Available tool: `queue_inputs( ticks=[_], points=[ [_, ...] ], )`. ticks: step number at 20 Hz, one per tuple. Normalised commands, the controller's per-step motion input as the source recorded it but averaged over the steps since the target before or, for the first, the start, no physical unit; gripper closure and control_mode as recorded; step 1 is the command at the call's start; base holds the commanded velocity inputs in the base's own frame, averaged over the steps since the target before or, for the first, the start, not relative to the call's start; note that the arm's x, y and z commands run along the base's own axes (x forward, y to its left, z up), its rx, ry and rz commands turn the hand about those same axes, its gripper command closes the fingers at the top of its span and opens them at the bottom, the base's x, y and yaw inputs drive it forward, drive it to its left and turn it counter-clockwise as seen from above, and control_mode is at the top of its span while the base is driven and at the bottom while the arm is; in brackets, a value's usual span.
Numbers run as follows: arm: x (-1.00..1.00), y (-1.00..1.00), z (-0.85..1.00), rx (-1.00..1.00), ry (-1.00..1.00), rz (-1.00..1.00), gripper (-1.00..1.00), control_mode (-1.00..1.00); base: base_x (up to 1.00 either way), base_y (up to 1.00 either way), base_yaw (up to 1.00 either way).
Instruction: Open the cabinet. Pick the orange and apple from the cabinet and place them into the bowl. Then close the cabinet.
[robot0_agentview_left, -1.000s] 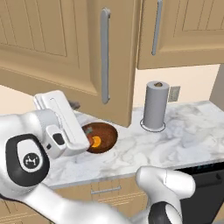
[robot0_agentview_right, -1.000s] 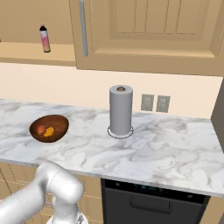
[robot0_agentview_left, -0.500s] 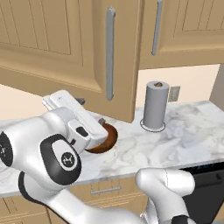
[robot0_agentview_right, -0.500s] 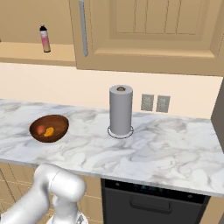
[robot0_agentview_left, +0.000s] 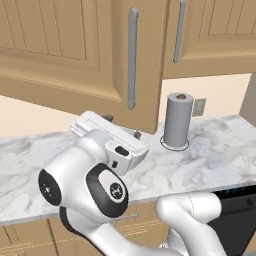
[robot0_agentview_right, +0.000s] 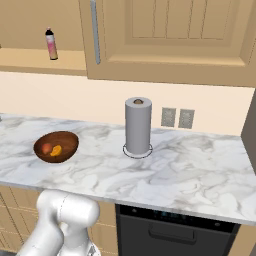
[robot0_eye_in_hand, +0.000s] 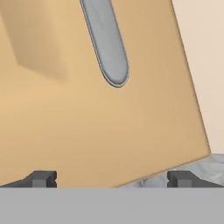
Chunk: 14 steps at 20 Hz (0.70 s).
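The cabinet's left door (robot0_agentview_left: 75, 55) stands swung out over the counter, its grey bar handle (robot0_agentview_left: 132, 57) near its free edge. My gripper (robot0_agentview_left: 122, 127) is open just below and in front of that door. In the hand view the open gripper (robot0_eye_in_hand: 112, 179) faces the tan door face (robot0_eye_in_hand: 87, 127) at close range, with the lower end of the handle (robot0_eye_in_hand: 107, 48) above it; nothing is between the fingers. The wooden bowl (robot0_agentview_right: 67, 141) sits at the counter's left with the apple (robot0_agentview_right: 46, 148) and the orange (robot0_agentview_right: 56, 150) inside. The open cabinet shelf (robot0_agentview_right: 35, 60) shows above it.
A paper towel roll (robot0_agentview_right: 138, 125) stands upright mid-counter, also seen as the roll (robot0_agentview_left: 178, 120) right of my hand. A small bottle (robot0_agentview_right: 50, 44) stands on the cabinet shelf. The right door's handle (robot0_agentview_left: 179, 30) is on a shut door. A dark appliance front (robot0_agentview_right: 170, 230) sits below the counter.
My arm has swung to the right from left of the bowl, staying by the open door, now hiding the bowl in the left base view. The open door has shifted slightly right.
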Motion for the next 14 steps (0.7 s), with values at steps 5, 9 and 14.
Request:
queue_inputs(
  ticks=[5, 9, 14],
  points=[
    [0.03, -0.44, 0.22, -0.15, 0.13, 0.0, -1.0, -1.0, 0.0, 0.0, 0.0],
    [0.07, -0.49, 0.23, -0.16, 0.14, 0.0, -1.0, -1.0, 0.0, 0.0, 0.0],
    [0.1, -0.5, 0.09, -0.15, 0.11, 0.0, -1.0, -1.0, 0.0, 0.0, 0.0]
  ],
)
